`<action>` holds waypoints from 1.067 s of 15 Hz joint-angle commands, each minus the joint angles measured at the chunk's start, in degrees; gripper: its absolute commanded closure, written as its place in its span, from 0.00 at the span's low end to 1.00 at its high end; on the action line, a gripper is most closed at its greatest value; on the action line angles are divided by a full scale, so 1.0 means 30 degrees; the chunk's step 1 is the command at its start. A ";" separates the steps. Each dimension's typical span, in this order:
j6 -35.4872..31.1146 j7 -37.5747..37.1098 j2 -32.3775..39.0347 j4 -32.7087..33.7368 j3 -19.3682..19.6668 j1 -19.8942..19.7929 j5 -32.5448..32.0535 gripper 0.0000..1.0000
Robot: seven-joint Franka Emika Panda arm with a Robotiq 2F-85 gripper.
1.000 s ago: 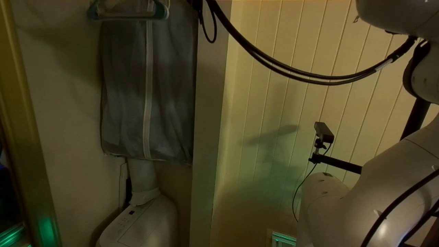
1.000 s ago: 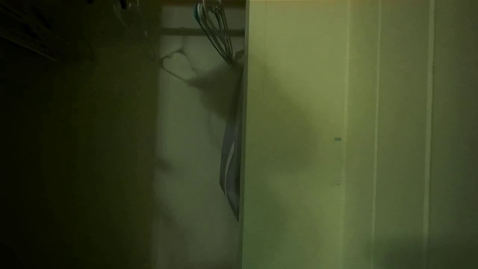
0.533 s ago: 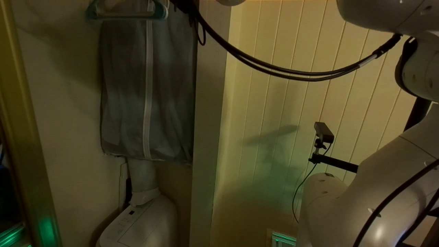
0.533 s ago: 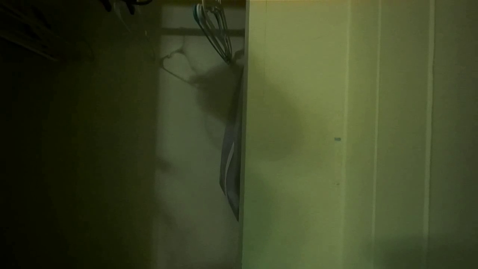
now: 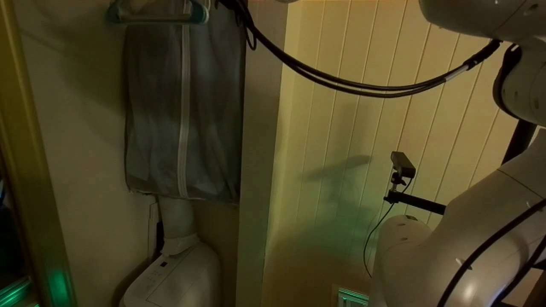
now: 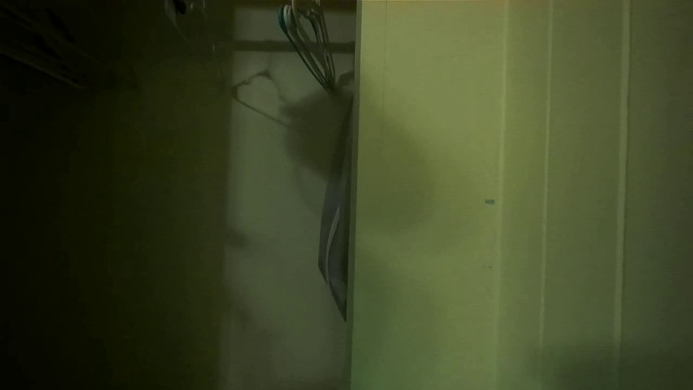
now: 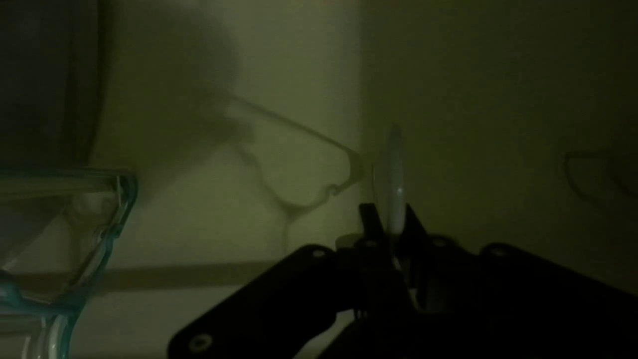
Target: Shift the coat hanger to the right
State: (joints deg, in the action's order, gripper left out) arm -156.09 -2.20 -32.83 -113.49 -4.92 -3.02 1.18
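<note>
The room is lying in dim, greenish light. A plain closet wall (image 5: 85,145) is standing at the back, and a panelled wall (image 5: 341,51) is running beside it, with a pale partition (image 5: 259,128) separating the two.

In both exterior views the teal-green coat hanger (image 5: 158,21) is hanging near the top edge. In an exterior view its lower bar is passing in front of the grey cloth (image 5: 213,111). The wrist view, which is standing upside down, is showing the coat hanger at its left side, close together with other hangers (image 7: 55,335). This view alone is clearly showing the end effector (image 7: 389,213), which is grasping a whitish hanger (image 7: 396,192), seen from its edge, well apart from the coat hanger. A hanger-shaped shadow (image 7: 355,167) is falling between them.

Below the cloth a white appliance (image 5: 183,277) is standing, with a thick hose (image 5: 177,217) rising from it. Black cables (image 5: 375,91) are sagging from the robot arm (image 5: 477,230) across the panelled wall. In an exterior view a broad panel (image 6: 427,303) is covering part of the grey cloth.
</note>
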 commanded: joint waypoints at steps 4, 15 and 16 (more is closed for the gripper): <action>-0.0916 -0.0924 -0.0592 0.0287 -0.0141 -0.0063 -0.0286 0.98; -0.1467 -0.1320 -0.4658 -0.4819 -0.0081 -0.1317 -0.0654 0.98; -0.1803 -0.1455 -0.5043 -0.5384 -0.0235 -0.1817 -0.0829 0.98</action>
State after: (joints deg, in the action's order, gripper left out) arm -158.95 -4.34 -42.56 -123.15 -4.90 -5.55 1.04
